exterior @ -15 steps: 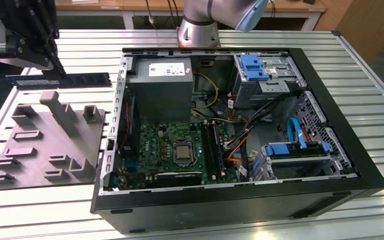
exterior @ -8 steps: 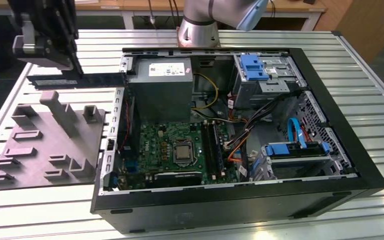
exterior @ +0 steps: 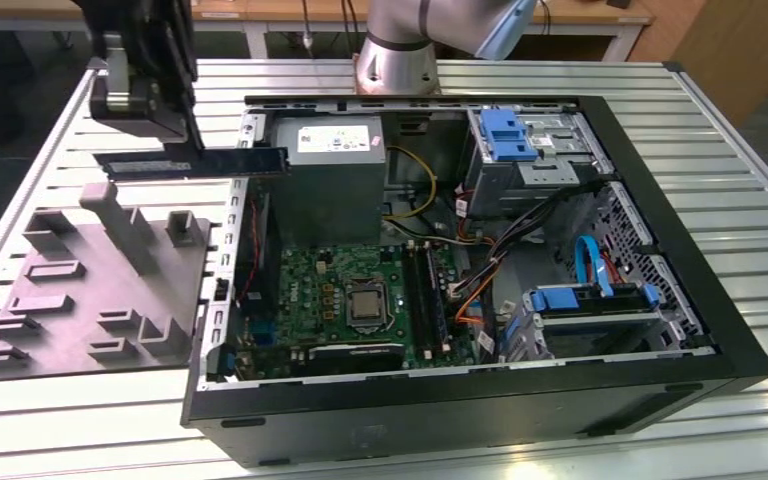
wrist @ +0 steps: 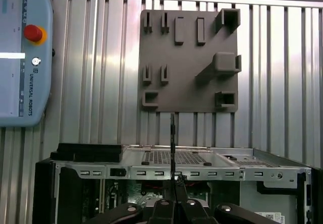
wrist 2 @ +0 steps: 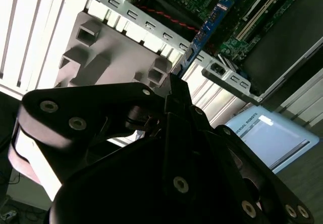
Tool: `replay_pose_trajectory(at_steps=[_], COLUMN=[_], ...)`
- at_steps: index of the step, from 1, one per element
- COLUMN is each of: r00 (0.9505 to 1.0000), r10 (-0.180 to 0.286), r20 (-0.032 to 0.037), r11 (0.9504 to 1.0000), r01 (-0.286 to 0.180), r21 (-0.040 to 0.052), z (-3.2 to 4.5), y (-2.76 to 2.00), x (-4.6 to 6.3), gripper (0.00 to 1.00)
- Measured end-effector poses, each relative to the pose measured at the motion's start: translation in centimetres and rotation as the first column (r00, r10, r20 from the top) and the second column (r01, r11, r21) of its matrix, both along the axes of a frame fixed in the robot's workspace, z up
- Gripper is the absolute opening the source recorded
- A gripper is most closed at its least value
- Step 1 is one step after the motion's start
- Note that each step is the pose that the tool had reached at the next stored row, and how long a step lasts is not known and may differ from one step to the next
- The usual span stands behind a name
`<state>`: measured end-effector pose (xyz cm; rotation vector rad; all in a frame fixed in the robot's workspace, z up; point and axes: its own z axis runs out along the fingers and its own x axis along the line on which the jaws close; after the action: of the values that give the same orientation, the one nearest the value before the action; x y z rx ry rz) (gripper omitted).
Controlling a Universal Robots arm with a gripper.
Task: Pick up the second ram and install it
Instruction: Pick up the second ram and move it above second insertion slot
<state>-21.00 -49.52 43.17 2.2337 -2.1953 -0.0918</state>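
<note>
Carry step: second ram (exterior: pixel 195 163) pinched in the pincer (exterior: pixel 187 148), not yet seated.
Inside the computer case (exterior: pixel 491 400) lie the motherboard slots (exterior: pixel 424 290). Farther back, the second ram hangs over the case wall beside the grey tray (exterior: pixel 91 290), crosswise to the slots; it likely needs turning before seating.

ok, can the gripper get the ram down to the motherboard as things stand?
Probably yes. The gripper holds the second ram above the edge of the open case, and nothing covers the motherboard. Loose cables lie beside it and could get in the way.
</note>
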Motion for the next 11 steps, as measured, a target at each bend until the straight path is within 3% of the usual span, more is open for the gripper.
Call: replay_pose_trajectory(at_steps=[11], r00=[1.0], r10=[0.0], r20=[-0.0047], r11=[1.0], r01=[0.0], r21=[-0.0001], z=[-0.58], y=[-0.01], x=[4.1], gripper=[0.11])
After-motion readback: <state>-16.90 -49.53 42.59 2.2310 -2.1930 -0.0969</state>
